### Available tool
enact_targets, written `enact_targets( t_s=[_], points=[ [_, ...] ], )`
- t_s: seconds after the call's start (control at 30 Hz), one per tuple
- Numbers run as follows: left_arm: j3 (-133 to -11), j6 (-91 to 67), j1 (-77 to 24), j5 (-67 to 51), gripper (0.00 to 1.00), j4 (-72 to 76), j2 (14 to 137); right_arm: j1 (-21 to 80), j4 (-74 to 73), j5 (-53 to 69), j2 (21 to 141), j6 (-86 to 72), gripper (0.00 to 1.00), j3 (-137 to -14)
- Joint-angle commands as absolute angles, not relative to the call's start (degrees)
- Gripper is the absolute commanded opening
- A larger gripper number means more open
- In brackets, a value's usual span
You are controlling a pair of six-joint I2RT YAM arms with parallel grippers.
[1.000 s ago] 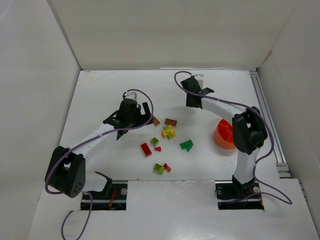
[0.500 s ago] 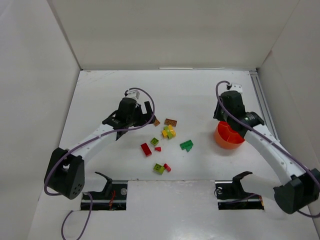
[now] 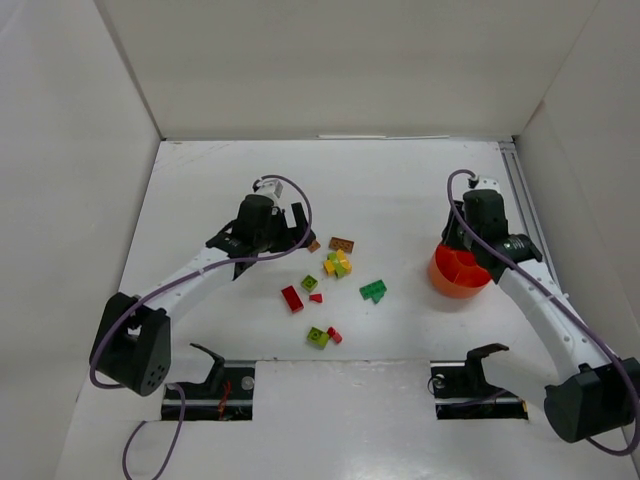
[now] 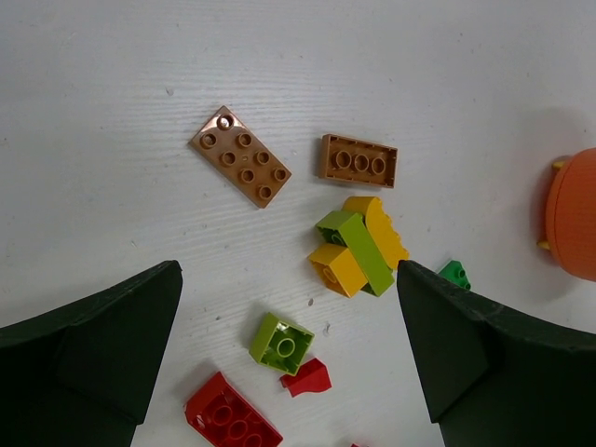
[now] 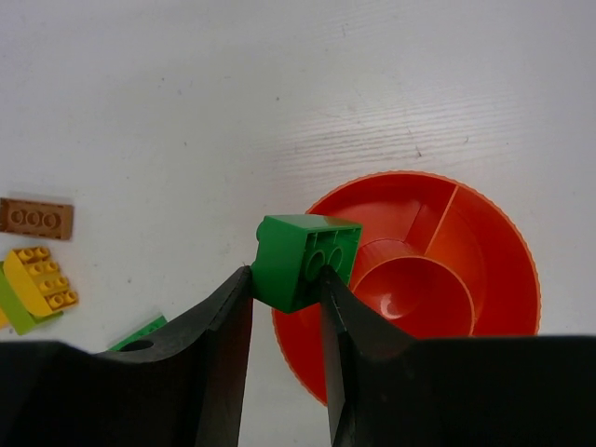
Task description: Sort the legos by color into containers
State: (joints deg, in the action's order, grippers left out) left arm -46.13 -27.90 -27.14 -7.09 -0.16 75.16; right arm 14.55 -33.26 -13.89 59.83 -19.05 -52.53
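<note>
Swinging in from the far middle, the right fingers (image 5: 219, 345) now clamp one dark green studded plastic brick (image 5: 303, 251) over the rim of the single round orange divided plastic bowl (image 5: 484, 270), so a drop looks next; the left fingers (image 4: 102, 335) have spread wide above the pile. Loose on the white bench (image 3: 400, 190), near to far: three red bricks (image 3: 292, 298), three lime bricks (image 3: 310, 283), one green cluster (image 3: 373, 290), two yellow bricks (image 4: 337, 267), two brown plates (image 4: 240, 155)

open table (image 3: 400, 190) behind legos (image 3: 337, 264), central cluster (image 4: 358, 251) seemingly touching
</note>
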Motion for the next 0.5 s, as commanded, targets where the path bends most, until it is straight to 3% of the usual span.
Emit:
enact_targets(
  t_s=[0.0,0.33,0.47],
  points=[
    [-46.23,-27.07,-26.89,-7.82,1.0,1.49,75.23,13.01,-29.79,-11.69,61.87,-16.87,0.01,-53.34],
    [-46.85,-27.07,-26.89,-7.29,1.0,0.97,77.07,9.4,-25.93,-10.2,63.11,-15.04,0.12,-50.37],
    [-47.37,-27.6,-26.89,-7.29,1.0,0.44,77.08,8.27,-25.4,-9.14,65.38,-14.41,0.12,-50.36]
  ],
)
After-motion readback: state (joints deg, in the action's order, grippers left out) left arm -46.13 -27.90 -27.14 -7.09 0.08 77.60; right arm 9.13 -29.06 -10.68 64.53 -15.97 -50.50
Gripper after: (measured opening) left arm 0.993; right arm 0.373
